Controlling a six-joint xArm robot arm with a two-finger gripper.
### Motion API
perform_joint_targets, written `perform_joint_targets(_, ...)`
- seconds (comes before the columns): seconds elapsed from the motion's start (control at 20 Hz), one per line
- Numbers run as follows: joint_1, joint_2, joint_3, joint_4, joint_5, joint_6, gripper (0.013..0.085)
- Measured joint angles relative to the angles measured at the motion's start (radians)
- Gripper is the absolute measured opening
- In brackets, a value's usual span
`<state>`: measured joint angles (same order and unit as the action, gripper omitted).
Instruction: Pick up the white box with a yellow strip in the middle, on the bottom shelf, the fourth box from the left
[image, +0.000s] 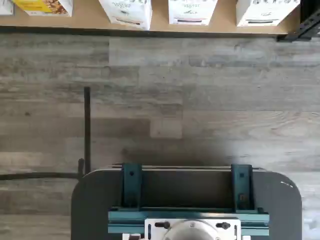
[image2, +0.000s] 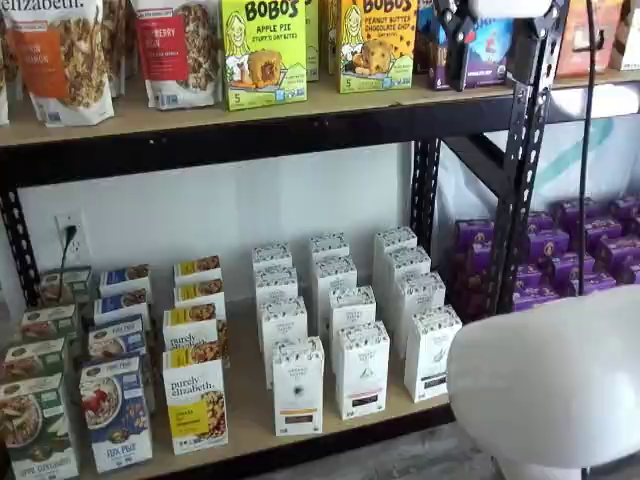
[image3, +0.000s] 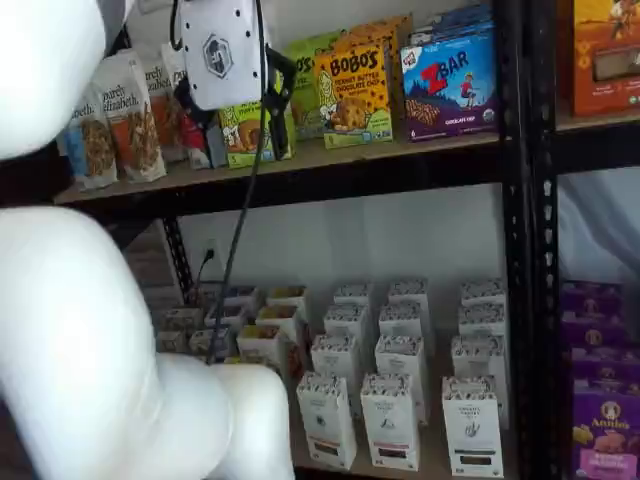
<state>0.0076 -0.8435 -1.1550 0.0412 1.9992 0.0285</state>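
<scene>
The white box (image2: 298, 386) stands at the front edge of the bottom shelf (image2: 250, 441), just beside a yellow-panelled cereal box (image2: 195, 405) on one side and a like white box (image2: 362, 369) on the other. It heads a row of matching boxes running back toward the wall. Its tan strip is small and soft in focus, so the colour is only just readable. It is upright and nothing touches it from above.

The hand (image3: 240, 120) hangs high up in front of the upper shelf (image3: 330, 160), well above the white box. Its black fingers (image3: 281, 80) look spread, with a green snack box showing in the gap and nothing between them. They are dark against dark goods, so the outline is poor. In a shelf view only the black fingers and a bit of the hand's white body show, cut off by the frame.

The blurred white arm (image3: 80, 330) hides the left rows of the bottom shelf.

In the wrist view the boxes are cropped to their lower halves. The floor (image: 200, 100) and a dark mount (image: 185, 205) fill the rest.
</scene>
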Motion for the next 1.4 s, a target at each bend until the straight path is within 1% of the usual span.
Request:
perform_joint_targets(0.05, -0.009, 0.003, -0.002, 0.010, 0.006, -0.004, 0.0850)
perform_joint_targets(0.1, -0.052, 0.016, -0.013, 0.057, 0.030, -0.022, 0.0850)
perform_joint_targets(0.15, -0.078, 0.024, -0.018, 0.086, 0.044, -0.034, 0.0850)
perform_joint_targets(0.25, -0.085, 0.030, -0.020, 0.096, 0.053, -0.039, 0.0850)
perform_joint_targets(0.35, -0.083, 0.033, -0.018, 0.092, 0.052, -0.040, 0.0850)
perform_joint_targets(0.5, -0.061, 0.038, -0.005, 0.062, 0.034, -0.033, 0.0850)
perform_joint_targets(0.6, -0.055, 0.040, 0.013, 0.052, 0.009, -0.033, 0.0850)
perform_joint_targets(0.7, -0.055, 0.042, 0.040, 0.050, -0.026, -0.036, 0.0850)
perform_joint_targets(0.8, -0.043, 0.043, 0.068, 0.035, -0.061, -0.033, 0.0850)
perform_joint_targets(0.95, -0.039, 0.052, 0.121, 0.026, -0.112, -0.034, 0.0850)
perform_joint_targets(1.1, -0.054, 0.048, 0.187, 0.038, -0.189, -0.049, 0.0850)
perform_joint_targets(1.2, -0.056, 0.047, 0.228, 0.033, -0.237, -0.055, 0.0850)
perform_joint_targets(1.4, -0.047, 0.048, 0.294, 0.017, -0.311, -0.052, 0.0850)
